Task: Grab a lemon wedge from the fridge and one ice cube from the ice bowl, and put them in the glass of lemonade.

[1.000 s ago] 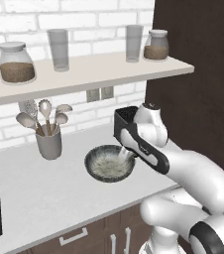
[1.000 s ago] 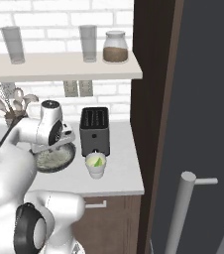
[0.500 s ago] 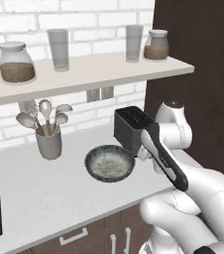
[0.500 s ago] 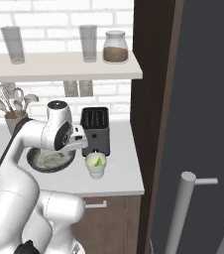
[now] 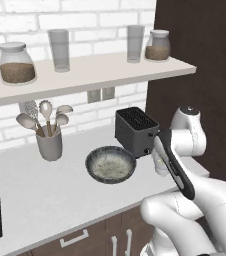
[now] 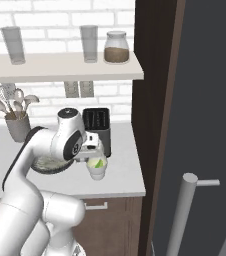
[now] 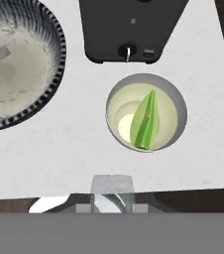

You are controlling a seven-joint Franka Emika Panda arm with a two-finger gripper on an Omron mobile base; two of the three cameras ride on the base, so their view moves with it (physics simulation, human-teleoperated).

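- My claw (image 7: pixel 112 196) pinches one ice cube (image 7: pixel 112 184), a pale translucent block that sits between the tips at the near edge of the hand view; the jaws stand narrow against its sides.
- In the right base view my claw (image 6: pixel 96 150) hangs just above the glass of lemonade (image 6: pixel 97 168), which stands on the counter (image 6: pixel 125 175) near its front edge.
- From the hand, the glass of lemonade (image 7: pixel 146 113) lies slightly right of and beyond the cube, not straight below it.
- One lemon wedge (image 7: pixel 145 121) already stands tilted in the yellow drink, so I judge the fridge half done and the ice half in hand.
- The next move, as I judge it, calls for shifting a little toward the glass until the cube is over its mouth, then spreading the jaws; released now, the cube may strike the rim or land on the counter.
- One ice bowl (image 7: pixel 15 64) sits to the left of the glass; I make out one faint cube left inside, though it is too pale to be sure.
- One black toaster (image 7: pixel 129 27) stands just behind the glass.
- One utensil holder (image 5: pixel 49 142) with spoons stands far left.
- On the shelf (image 5: pixel 85 75) I count two tall glasses and two jars.
- The fridge (image 6: pixel 205 125) rises on the right, one bar handle in sight.
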